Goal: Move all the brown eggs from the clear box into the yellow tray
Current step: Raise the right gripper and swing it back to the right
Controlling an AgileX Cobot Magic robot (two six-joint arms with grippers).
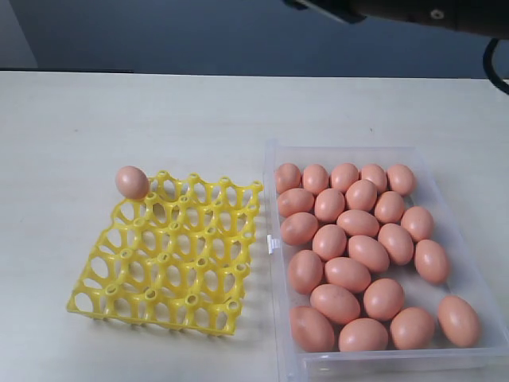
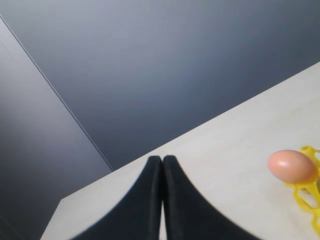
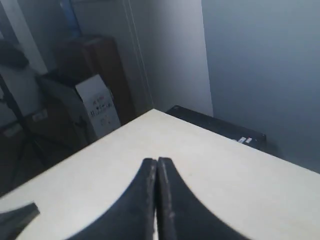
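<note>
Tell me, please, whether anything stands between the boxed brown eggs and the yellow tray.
Nothing visible does; only the low wall of the clear box and a strip of table separate the brown eggs from the yellow tray.

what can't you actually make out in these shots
- Exterior view: the arm is cut off by the top edge; neither gripper shows.
- Left wrist view: the right edge cuts the yellow tray to one corner holding a brown egg; the clear box is out of frame.
- Right wrist view: beyond the shut right gripper, the carton label is too blurred to read.
</note>
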